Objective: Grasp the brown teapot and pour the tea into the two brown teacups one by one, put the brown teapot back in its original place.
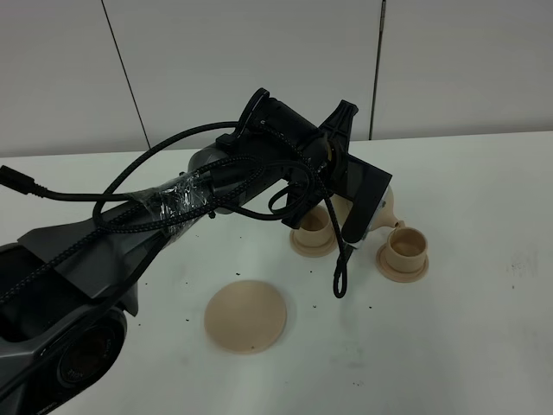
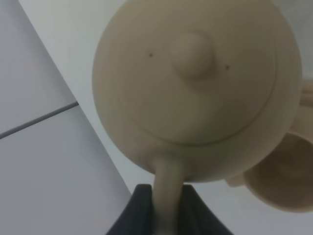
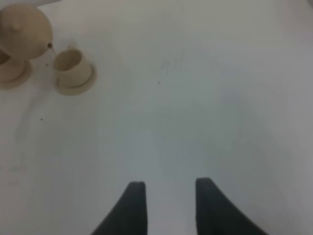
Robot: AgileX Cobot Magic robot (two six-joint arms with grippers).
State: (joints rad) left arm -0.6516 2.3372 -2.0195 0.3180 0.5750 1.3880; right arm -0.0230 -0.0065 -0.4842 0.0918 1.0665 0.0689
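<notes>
The brown teapot (image 2: 195, 88) hangs tilted above the table, and my left gripper (image 2: 168, 210) is shut on its loop handle. In the high view the left gripper (image 1: 367, 207) covers most of the teapot (image 1: 387, 210), which is over and between the two brown teacups. One teacup (image 1: 406, 245) stands on its small saucer to the right, the other teacup (image 1: 315, 229) on its saucer under the arm. The wide flat saucer (image 1: 245, 316) lies bare nearer the front. My right gripper (image 3: 168, 205) is open over bare table, far from the teapot (image 3: 24, 29) and a teacup (image 3: 71, 63).
The left arm with its looped black cables (image 1: 337, 268) stretches from the lower left across the white table (image 1: 484, 346). A grey panelled wall (image 1: 259, 52) stands behind the table. Small dark specks dot the tabletop around the wide saucer.
</notes>
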